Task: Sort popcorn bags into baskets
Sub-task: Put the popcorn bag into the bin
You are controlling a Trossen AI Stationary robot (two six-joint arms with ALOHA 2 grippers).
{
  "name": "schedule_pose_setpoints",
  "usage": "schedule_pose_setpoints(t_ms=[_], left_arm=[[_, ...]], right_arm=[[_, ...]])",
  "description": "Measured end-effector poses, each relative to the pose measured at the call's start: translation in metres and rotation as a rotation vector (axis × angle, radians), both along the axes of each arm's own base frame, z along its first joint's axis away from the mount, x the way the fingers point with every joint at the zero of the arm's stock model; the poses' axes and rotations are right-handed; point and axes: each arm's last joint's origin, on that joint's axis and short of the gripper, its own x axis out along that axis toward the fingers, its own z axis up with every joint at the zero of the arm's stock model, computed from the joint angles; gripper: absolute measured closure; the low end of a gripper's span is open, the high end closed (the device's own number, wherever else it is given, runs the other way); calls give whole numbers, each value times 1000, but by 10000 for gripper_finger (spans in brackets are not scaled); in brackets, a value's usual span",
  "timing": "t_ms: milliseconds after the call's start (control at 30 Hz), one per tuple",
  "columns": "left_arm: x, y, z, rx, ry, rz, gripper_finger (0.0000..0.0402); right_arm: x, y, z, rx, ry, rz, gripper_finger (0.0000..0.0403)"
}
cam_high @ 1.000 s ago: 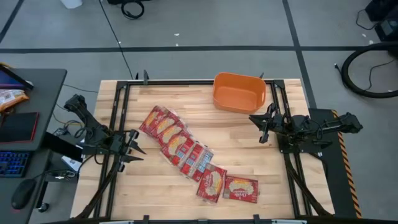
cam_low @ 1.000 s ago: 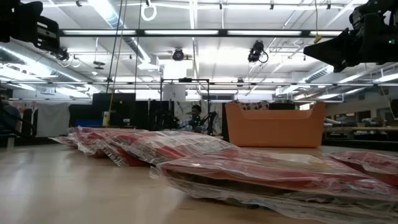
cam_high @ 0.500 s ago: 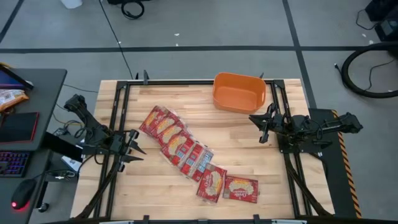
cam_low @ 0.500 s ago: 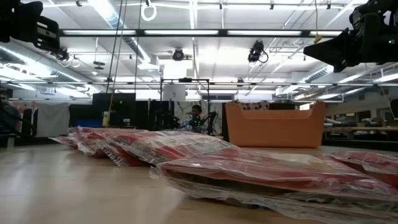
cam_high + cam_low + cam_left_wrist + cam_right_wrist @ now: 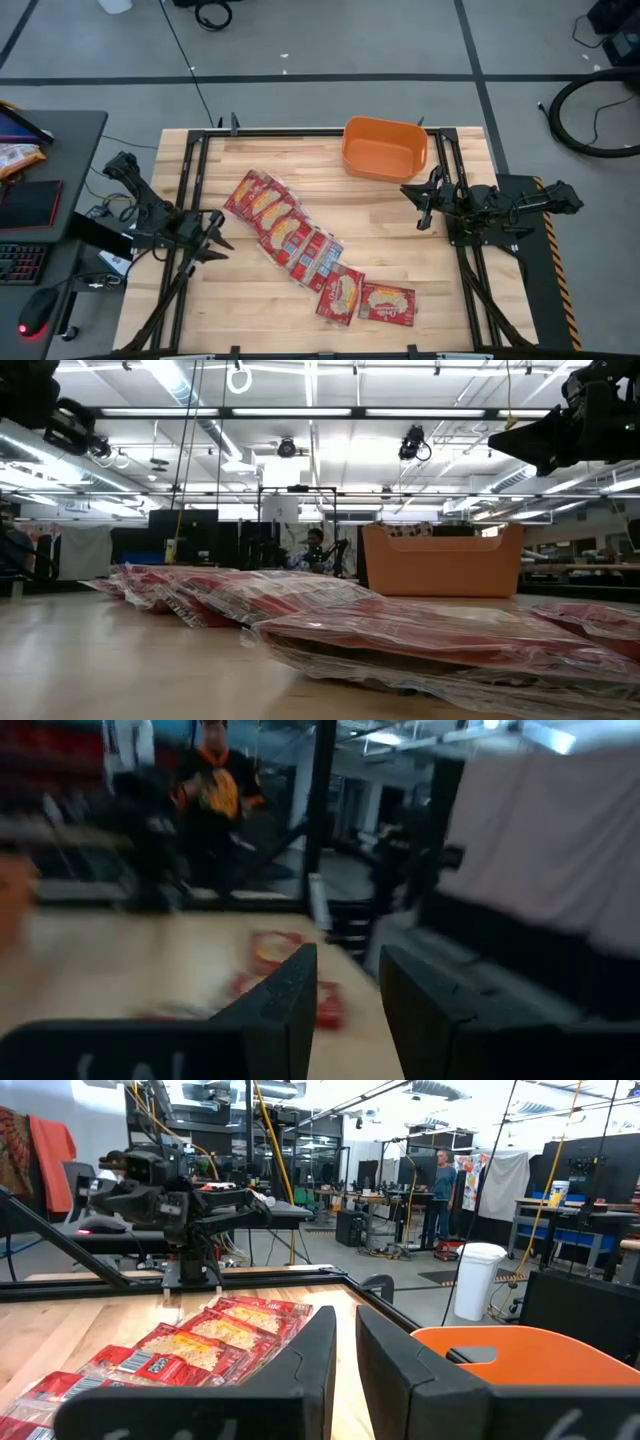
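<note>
Red popcorn bags (image 5: 300, 248) lie in a row on the table (image 5: 400, 240), the orange basket (image 5: 385, 148) apart. The left gripper (image 5: 215, 235) and right gripper (image 5: 421, 207) hover slightly open, holding nothing.

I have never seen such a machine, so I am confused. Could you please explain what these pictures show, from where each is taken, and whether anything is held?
Two dark robot arms work at a wooden table. One picture looks straight down, one looks level across the tabletop, and two come from cameras on the arms' wrists. A row of red popcorn bags lies on the wood, and an orange basket stands at the far edge. The left pincer and the right pincer are both open and hold nothing.
</note>
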Motion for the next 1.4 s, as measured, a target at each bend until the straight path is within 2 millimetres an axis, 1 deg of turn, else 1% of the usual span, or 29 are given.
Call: schedule_pose_setpoints(t_ms=[67,267,400,533,667,833,1033,1400], left_arm=[[0,0,0,-100,37,-12,285],[0,0,-3,-97,68,-4,285],[0,0,-3,-188,102,-15,285],[1,0,-3,-235,118,-19,285],[2,-1,-4,-222,131,-11,285],[11,0,-3,-154,171,64,285],[26,5,-4,-72,247,185,285],[57,11,-7,-21,436,251,285]], right_arm=[[0,0,0,0,0,0,355],[0,0,0,0,0,0,355],[0,0,0,0,0,0,355],[0,0,0,0,0,0,355],[0,0,0,0,0,0,355],[0,0,0,0,0,0,355],[0,0,0,0,0,0,355],[0,0,0,0,0,0,355]])
